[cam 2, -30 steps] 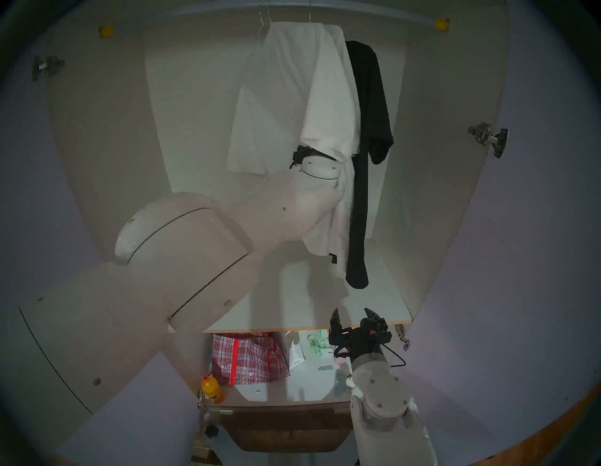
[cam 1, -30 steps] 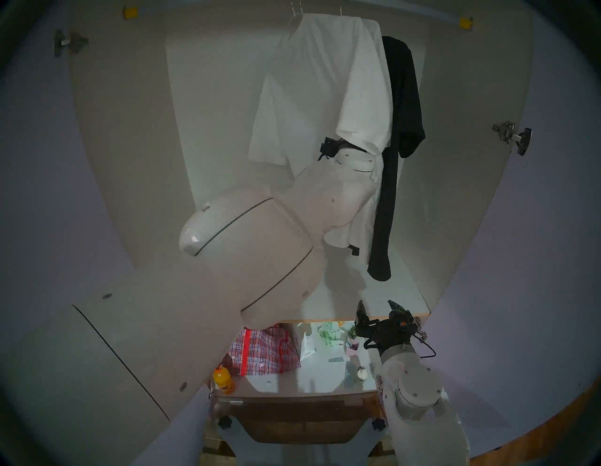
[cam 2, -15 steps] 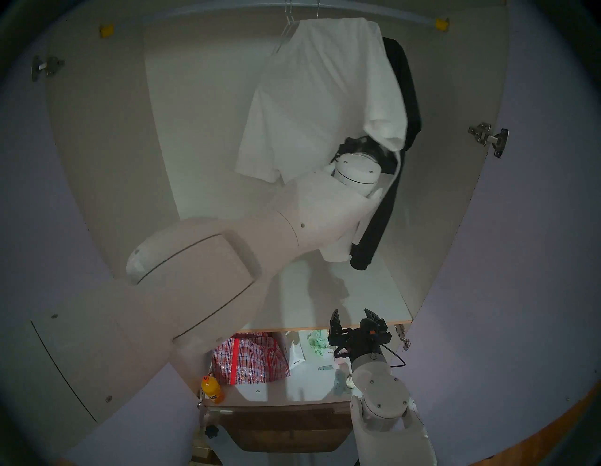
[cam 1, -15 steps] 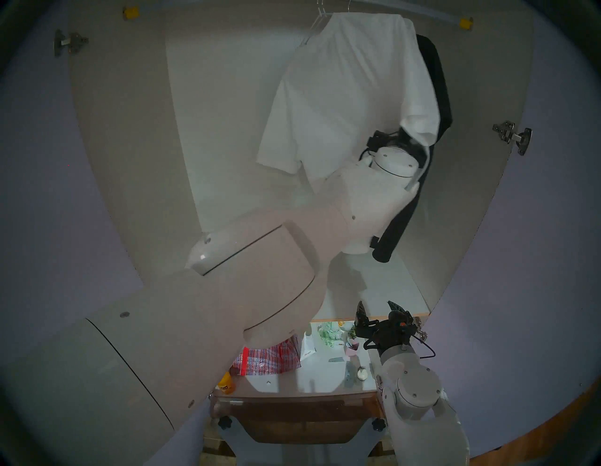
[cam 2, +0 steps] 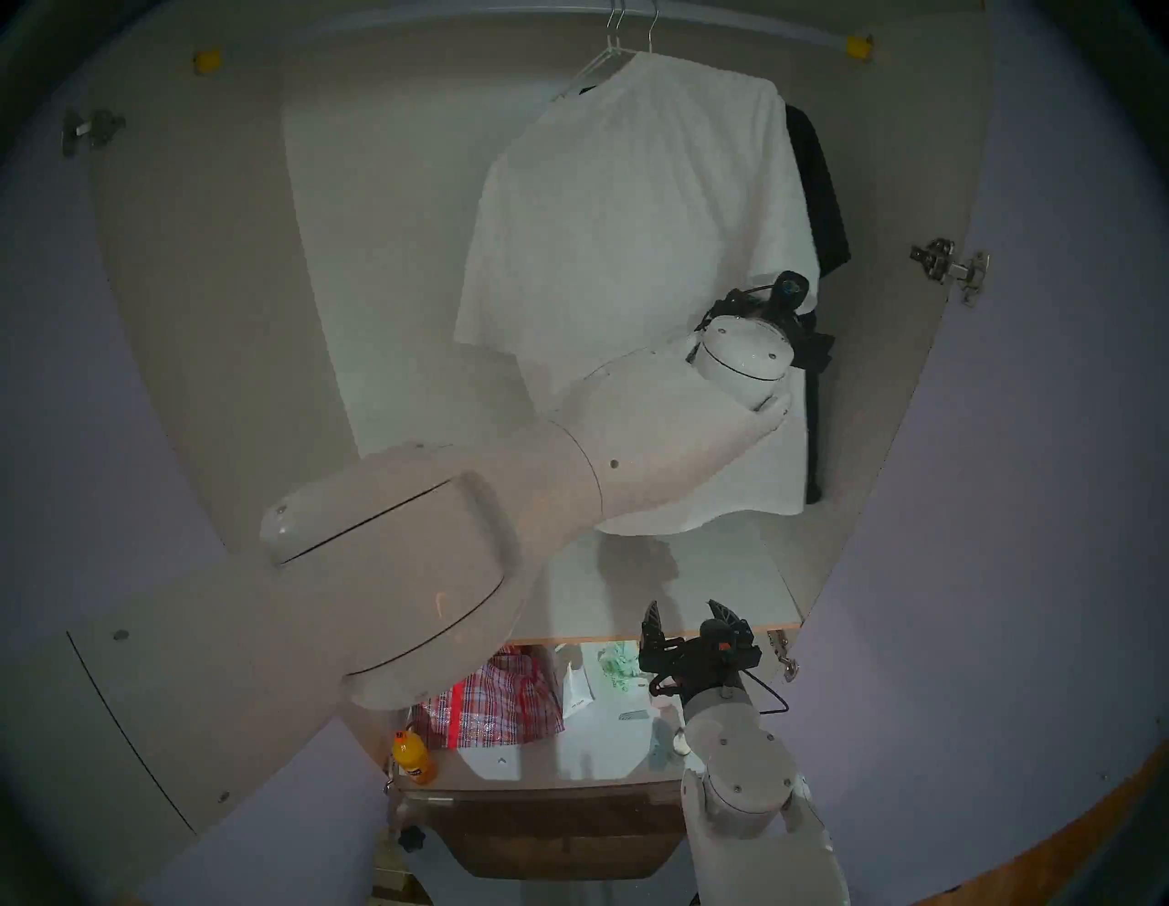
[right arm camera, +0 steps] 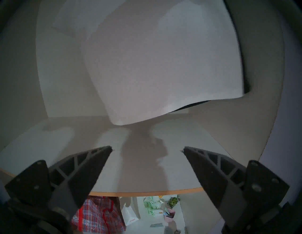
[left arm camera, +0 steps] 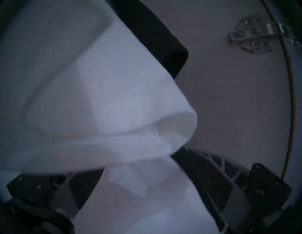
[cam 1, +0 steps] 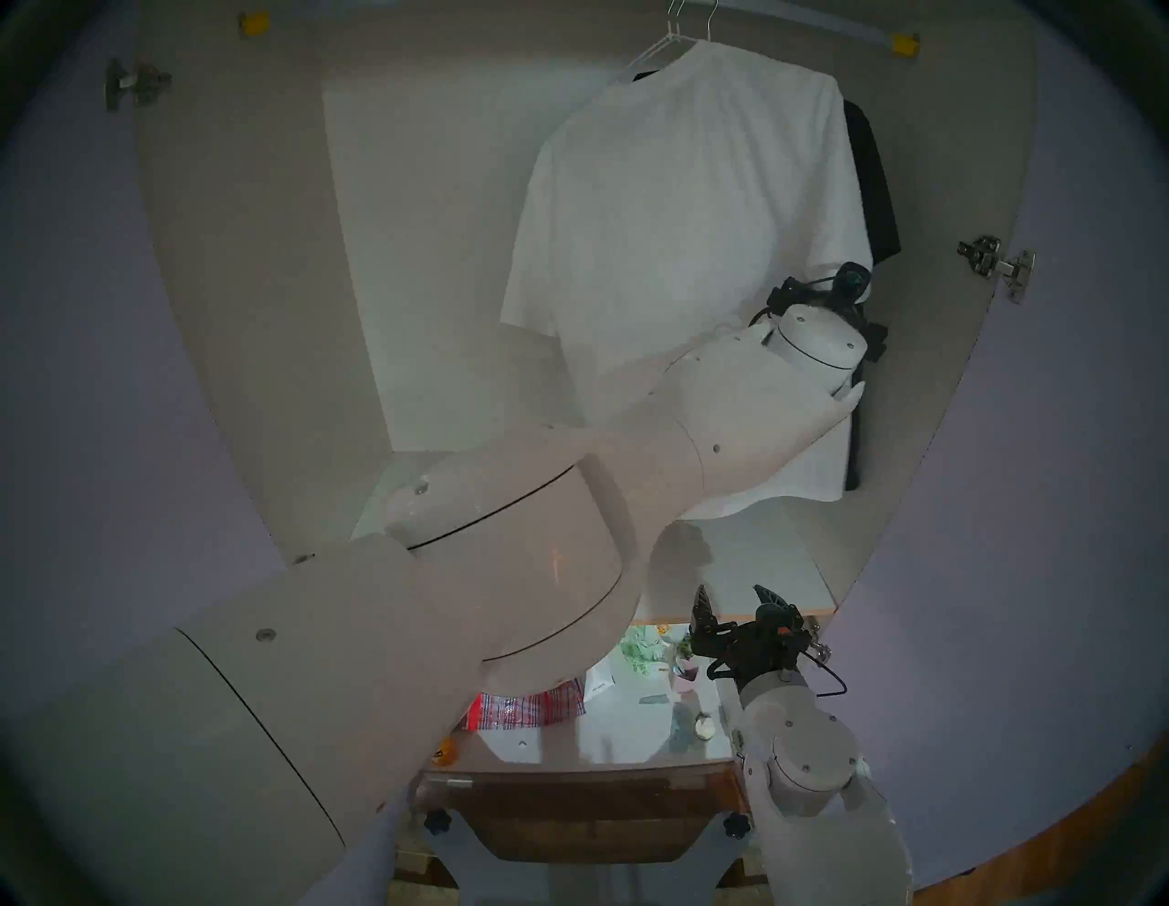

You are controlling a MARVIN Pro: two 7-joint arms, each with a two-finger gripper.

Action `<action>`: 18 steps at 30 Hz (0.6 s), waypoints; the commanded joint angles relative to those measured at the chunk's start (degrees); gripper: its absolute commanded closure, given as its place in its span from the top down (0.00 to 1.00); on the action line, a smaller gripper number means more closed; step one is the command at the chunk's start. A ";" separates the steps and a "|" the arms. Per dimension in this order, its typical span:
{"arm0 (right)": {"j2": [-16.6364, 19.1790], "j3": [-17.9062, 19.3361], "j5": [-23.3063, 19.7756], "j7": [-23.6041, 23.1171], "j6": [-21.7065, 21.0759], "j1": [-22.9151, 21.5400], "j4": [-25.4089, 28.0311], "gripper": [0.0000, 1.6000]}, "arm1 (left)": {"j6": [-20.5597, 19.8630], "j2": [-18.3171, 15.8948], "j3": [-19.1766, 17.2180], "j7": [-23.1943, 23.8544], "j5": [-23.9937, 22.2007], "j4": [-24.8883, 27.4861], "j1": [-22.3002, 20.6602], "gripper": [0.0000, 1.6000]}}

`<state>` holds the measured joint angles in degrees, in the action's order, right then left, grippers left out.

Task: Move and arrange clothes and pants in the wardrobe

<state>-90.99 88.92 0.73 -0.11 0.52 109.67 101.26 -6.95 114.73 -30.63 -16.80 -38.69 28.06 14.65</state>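
The left hand [left arm camera: 137, 165] is buried in the right side of the large white shirt [cam 1: 683, 253], cloth draped between its two black fingers [left arm camera: 205, 176]; they are spread wide and do not pinch the fabric. The shirt hangs on a wire hanger [cam 1: 658, 47] from the wardrobe rail [cam 1: 822, 25], with the black garment [cam 1: 876, 183] just behind it against the right wall near a steel hinge [cam 1: 996, 266]. The right hand [cam 1: 734, 601] hovers spread wide and empty at the wood-edged shelf [cam 1: 759, 569], above a red plaid bag [cam 2: 500, 702] and an orange bottle [cam 2: 411, 756] on the worktop [cam 2: 569, 759] below.
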 commanded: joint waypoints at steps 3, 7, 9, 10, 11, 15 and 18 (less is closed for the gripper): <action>-0.20 -0.14 -0.12 -0.02 0.39 -0.40 1.88 1.00 | 7.53 0.27 -2.07 -2.51 -1.87 -1.63 -0.43 1.00; -0.20 -0.14 -0.12 -0.02 0.36 -0.35 1.96 1.00 | 12.35 0.27 -2.73 -2.50 -1.56 -2.36 0.56 1.00; -0.20 -0.14 -0.12 -0.02 0.36 -0.35 1.96 1.00 | 13.84 0.27 -2.22 -2.49 -1.82 -2.68 0.56 1.00; -0.20 -0.14 -0.12 -0.02 0.35 -0.35 1.96 1.00 | 14.21 0.27 -2.04 -2.50 -1.93 -2.77 0.54 1.00; -0.20 -0.14 -0.12 -0.02 0.35 -0.35 1.96 1.00 | 14.51 0.27 -1.85 -2.53 -2.06 -2.85 0.52 1.00; -0.21 -0.14 -0.13 -0.02 0.30 -0.29 2.08 1.00 | 16.25 0.27 0.96 -3.03 0.92 -3.50 0.24 1.00; -0.22 -0.14 -0.13 -0.03 0.30 -0.29 2.07 1.00 | 17.43 -4.38 3.13 -3.52 2.08 1.84 1.84 1.00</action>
<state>-91.02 88.92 0.73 -0.12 0.50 109.83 101.70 7.60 113.84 -28.83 -20.17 -38.99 24.43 16.89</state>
